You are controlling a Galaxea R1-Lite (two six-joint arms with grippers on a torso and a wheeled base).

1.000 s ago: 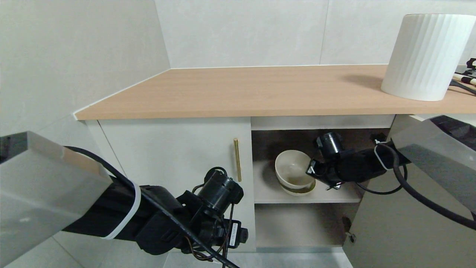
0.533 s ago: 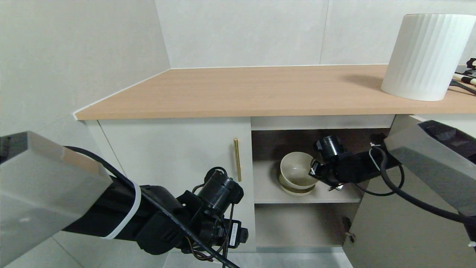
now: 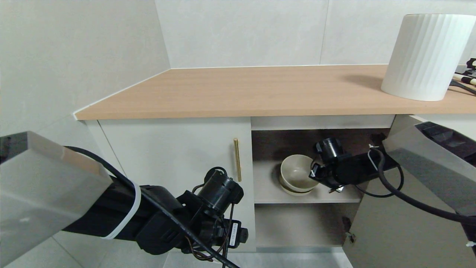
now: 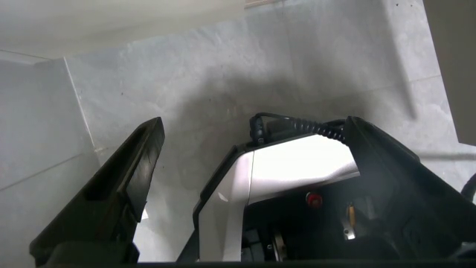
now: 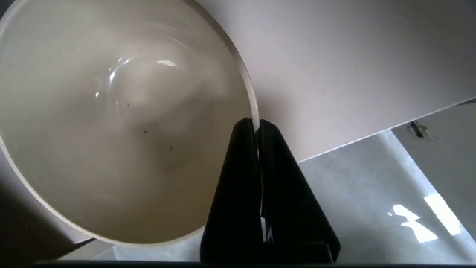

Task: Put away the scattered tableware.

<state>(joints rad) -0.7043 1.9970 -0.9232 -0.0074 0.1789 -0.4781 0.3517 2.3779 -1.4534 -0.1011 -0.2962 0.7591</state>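
Change: the bowl [image 3: 295,172] held by the right tool [image 3: 314,173] has tipped from facing out of the cabinet to nearly level. It has sunk onto the dish [image 3: 297,192] under it, centre right of the frame.
Left tool [image 4: 254,126]: lower centre of the head frame, low in front of the closed door [image 3: 174,163]. Its fingers are spread with nothing between them, so I judge it parked out of the way.
Right tool: clenched on the bowl's right-hand rim, which passes between its two fingers. That grip lets it steer the tilt while stacking.
Bowl: inside the cabinet on the upper shelf [image 3: 266,186], sitting in the dish. I cannot tell whether it is fully settled.
Next: letting go of the rim looks due, then backing out past the open door [image 3: 390,227].
Surface [image 3: 241,89]: above the cabinet, carrying a white ribbed container [image 3: 424,56] at upper right.
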